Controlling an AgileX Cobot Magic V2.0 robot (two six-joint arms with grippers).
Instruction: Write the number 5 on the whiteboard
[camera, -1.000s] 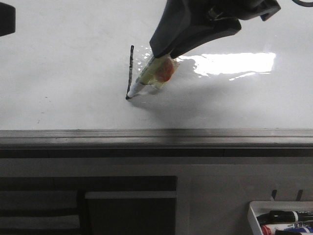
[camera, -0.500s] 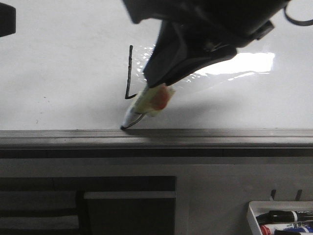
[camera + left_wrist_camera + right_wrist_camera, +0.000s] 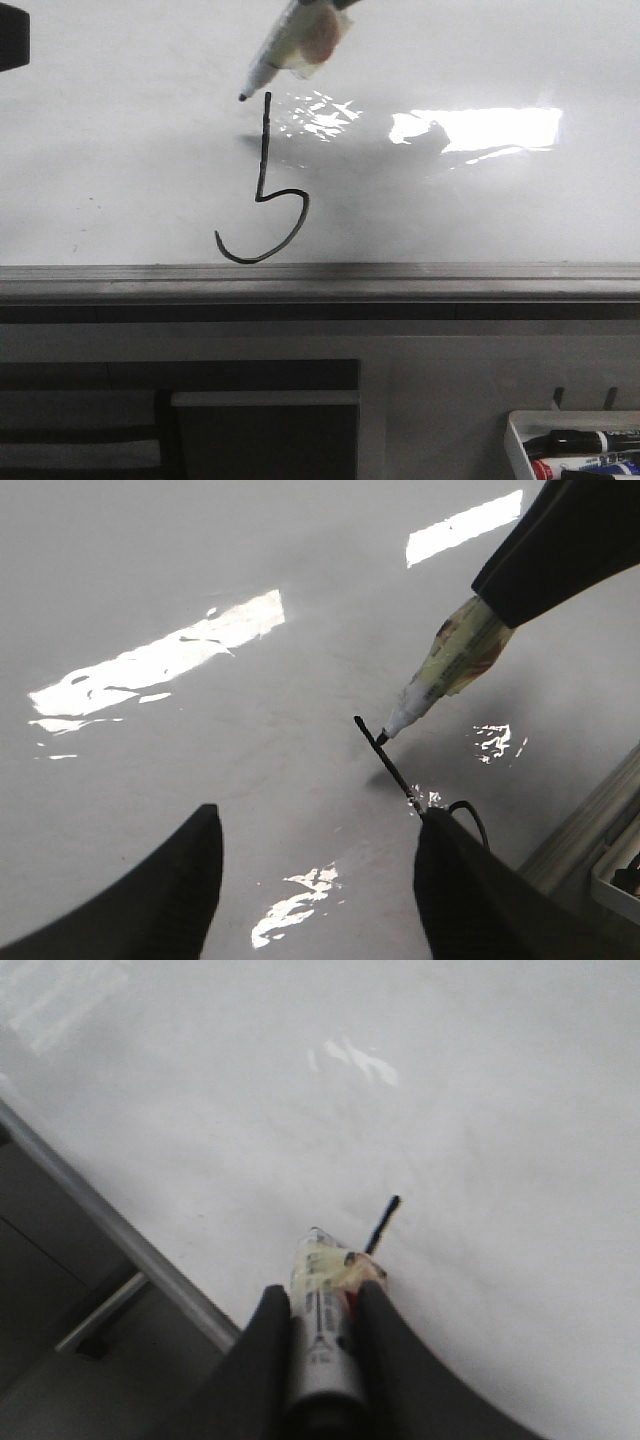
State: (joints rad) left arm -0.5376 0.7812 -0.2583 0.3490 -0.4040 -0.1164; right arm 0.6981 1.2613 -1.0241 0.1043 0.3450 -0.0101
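Observation:
The whiteboard (image 3: 120, 150) is glossy white with a bright reflection. The number 5 (image 3: 262, 200) on it shows a thin black stem and a curved hooked tail. My right gripper (image 3: 322, 1295) is shut on a marker (image 3: 322, 1330) wrapped in yellowish tape. In the front view the marker (image 3: 290, 40) hangs at the top edge, its tip just left of the stem's top end. The left wrist view shows the marker (image 3: 450, 665) with its tip at the stroke's end (image 3: 390, 762). My left gripper (image 3: 318, 825) is open and empty above the board.
A grey metal rail (image 3: 320, 280) edges the board's near side and also shows in the right wrist view (image 3: 110, 1225). A small white tray (image 3: 515, 430) holding markers hangs below the rail at the right. The left arm (image 3: 12, 40) shows as a dark shape at the far left.
The marker went down from the stem's bottom to the rail, drawing the curved hooked tail. It has now moved up to the stem's top end, and the right arm has left the front view.

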